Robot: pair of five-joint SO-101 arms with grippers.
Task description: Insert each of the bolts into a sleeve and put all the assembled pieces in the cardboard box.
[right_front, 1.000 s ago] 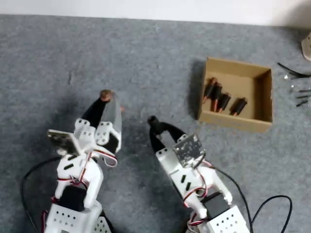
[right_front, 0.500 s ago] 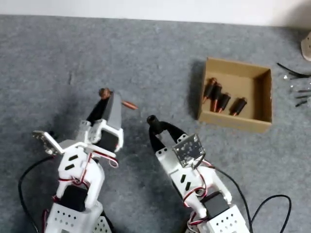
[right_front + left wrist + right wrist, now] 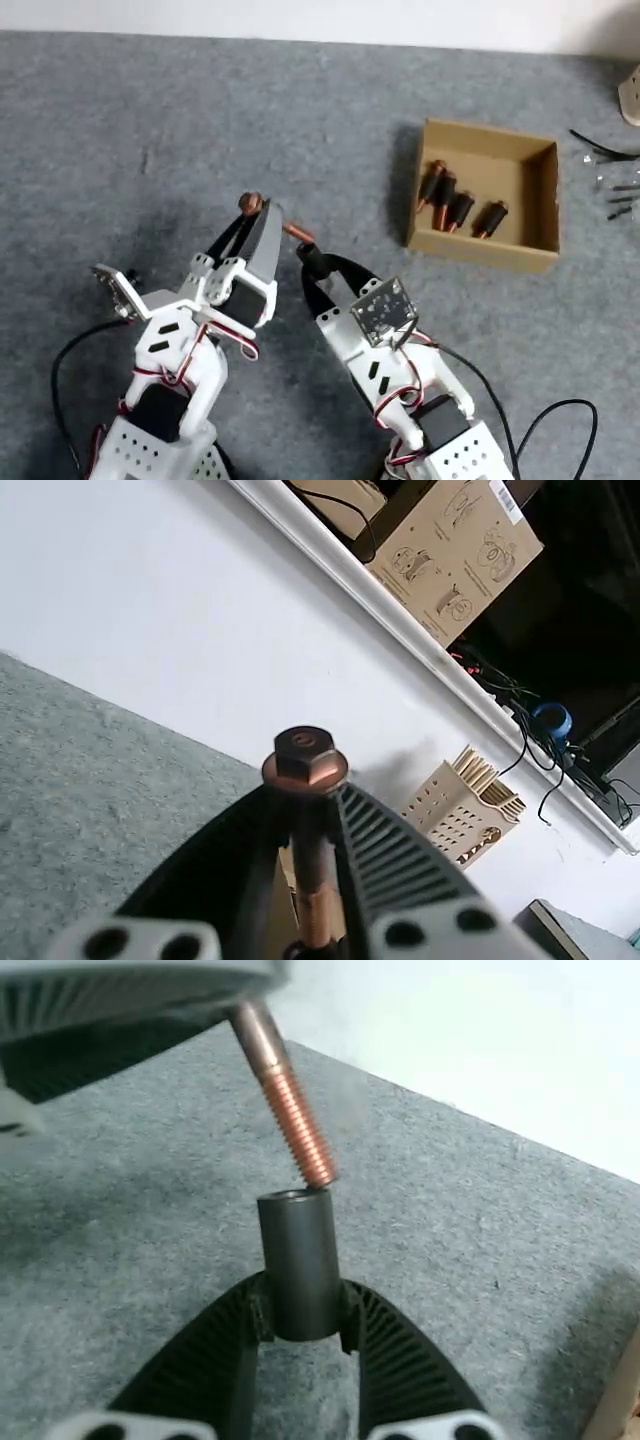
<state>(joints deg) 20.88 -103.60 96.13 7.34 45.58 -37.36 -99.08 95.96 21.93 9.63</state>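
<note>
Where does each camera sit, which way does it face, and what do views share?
High view: fixed overhead, looking down on left gripper, right gripper and cardboard box.
Left wrist view: on the left arm, facing along its fingers to the bolt and a wall.
Right wrist view: on the right arm, facing along its fingers to the sleeve.
Shared: all three show the bolt.

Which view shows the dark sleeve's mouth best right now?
The right wrist view: the dark cylindrical sleeve stands close up, the tip of the copper threaded bolt at its rim. The high view shows it as a small dark stub.
</note>
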